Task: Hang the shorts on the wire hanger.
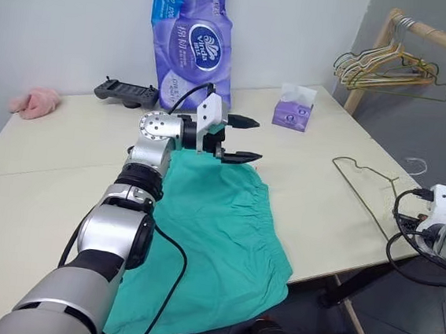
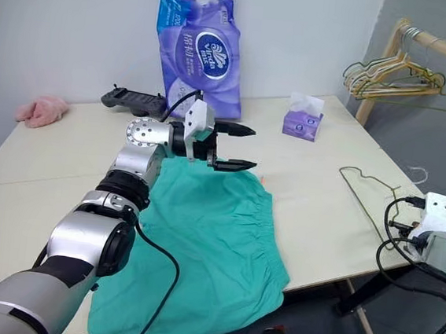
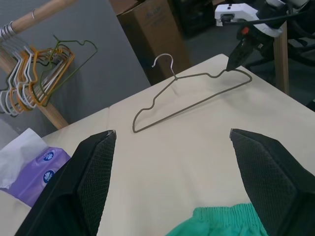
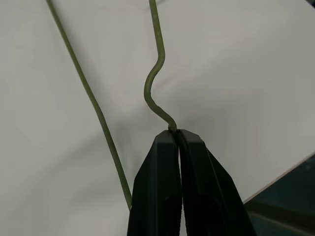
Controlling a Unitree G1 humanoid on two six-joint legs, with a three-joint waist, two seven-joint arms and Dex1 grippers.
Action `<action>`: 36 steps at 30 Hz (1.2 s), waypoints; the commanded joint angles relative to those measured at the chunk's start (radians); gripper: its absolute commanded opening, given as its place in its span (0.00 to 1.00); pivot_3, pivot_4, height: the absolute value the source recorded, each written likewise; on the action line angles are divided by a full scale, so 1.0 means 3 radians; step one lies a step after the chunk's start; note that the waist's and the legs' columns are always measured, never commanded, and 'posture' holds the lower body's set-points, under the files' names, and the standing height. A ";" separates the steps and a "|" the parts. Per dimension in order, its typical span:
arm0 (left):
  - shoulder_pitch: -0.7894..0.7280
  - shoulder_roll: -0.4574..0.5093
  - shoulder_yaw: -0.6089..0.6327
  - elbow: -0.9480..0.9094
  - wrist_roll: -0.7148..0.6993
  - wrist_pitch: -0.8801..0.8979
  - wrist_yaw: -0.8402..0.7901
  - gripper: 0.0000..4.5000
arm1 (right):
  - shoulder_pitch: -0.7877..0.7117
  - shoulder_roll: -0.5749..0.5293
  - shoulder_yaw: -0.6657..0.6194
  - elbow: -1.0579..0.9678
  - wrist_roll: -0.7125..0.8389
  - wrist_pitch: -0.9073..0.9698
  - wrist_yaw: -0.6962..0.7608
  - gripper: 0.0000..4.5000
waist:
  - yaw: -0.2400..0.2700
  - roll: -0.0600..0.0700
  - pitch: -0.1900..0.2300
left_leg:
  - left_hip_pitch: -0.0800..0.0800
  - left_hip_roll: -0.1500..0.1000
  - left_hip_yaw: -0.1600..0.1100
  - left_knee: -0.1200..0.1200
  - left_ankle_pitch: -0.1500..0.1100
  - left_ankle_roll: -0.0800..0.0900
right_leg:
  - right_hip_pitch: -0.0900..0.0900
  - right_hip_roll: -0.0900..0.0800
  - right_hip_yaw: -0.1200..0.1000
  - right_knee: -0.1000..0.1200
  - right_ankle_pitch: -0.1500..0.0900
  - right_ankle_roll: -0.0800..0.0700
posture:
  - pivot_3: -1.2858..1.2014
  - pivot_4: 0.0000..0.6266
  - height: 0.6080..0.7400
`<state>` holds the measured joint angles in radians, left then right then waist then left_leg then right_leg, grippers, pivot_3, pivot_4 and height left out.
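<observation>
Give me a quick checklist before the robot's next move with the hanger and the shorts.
1. Right gripper fingers shut on the wire hanger: ok.
2. Hanger lifted off the table: ok, it is held tilted up.
3. Left gripper open: ok.
4. Left gripper holding the shorts: not ok, it hovers above the waistband.
5. Shorts fully on the table: not ok, one side hangs over the near edge.
</observation>
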<state>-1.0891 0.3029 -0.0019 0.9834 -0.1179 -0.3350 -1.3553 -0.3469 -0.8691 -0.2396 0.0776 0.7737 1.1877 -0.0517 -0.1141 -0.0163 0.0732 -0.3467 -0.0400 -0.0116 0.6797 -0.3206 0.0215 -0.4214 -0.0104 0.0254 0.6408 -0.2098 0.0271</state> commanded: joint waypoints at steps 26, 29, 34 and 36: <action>0.0458 0.0065 -0.0161 -0.1133 -0.0360 0.0871 -0.0363 0.88 | -0.1082 -0.0284 0.1690 0.2020 -0.2119 -0.1611 0.3306 0.67 | 0.0007 -0.0013 -0.0002 | 0.0009 -0.0001 0.0022 0.0003 -0.0003 0.0004 | -0.0002 -0.0017 0.0021 0.0005 0.0003 0.0003 | 0.47 0.07 1.00; 0.0526 0.0047 -0.0227 -0.1274 -0.0355 0.0931 -0.0360 0.88 | -0.1252 -0.0209 0.1762 0.2288 -0.2327 -0.1839 0.3456 0.82 | 0.0009 -0.0014 -0.0002 | 0.0010 -0.0001 0.0024 0.0003 -0.0003 0.0004 | -0.0002 -0.0018 0.0023 0.0005 0.0004 0.0002 | 0.47 0.07 1.00; 0.0525 0.0003 -0.0267 -0.1331 -0.0366 0.0958 -0.0318 0.88 | -0.1467 -0.0052 0.1831 0.2772 -0.2618 -0.2230 0.3640 0.82 | 0.0004 -0.0014 -0.0002 | 0.0016 -0.0001 0.0032 0.0003 -0.0003 0.0004 | -0.0001 -0.0019 0.0030 0.0007 0.0012 -0.0012 | 0.48 0.07 1.00; 0.0527 -0.0004 -0.0277 -0.1351 -0.0372 0.0959 -0.0316 0.88 | -0.1552 0.0012 0.1811 0.3015 -0.2724 -0.2363 0.3607 0.82 | 0.0002 -0.0017 -0.0004 | 0.0020 -0.0001 0.0035 0.0003 -0.0003 0.0004 | 0.0000 -0.0018 0.0032 0.0007 0.0013 -0.0013 | 0.48 0.07 1.00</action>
<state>-0.9173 0.3054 -0.0836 0.6201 -0.2044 -0.0490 -1.4530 -0.7941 -0.8861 0.2975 0.9299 -0.0051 0.5231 1.0354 -0.1136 -0.0215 0.0721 -0.3397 -0.0403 -0.0007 0.6806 -0.3216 0.0227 -0.4215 -0.0160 0.0356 0.6430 -0.2058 0.0230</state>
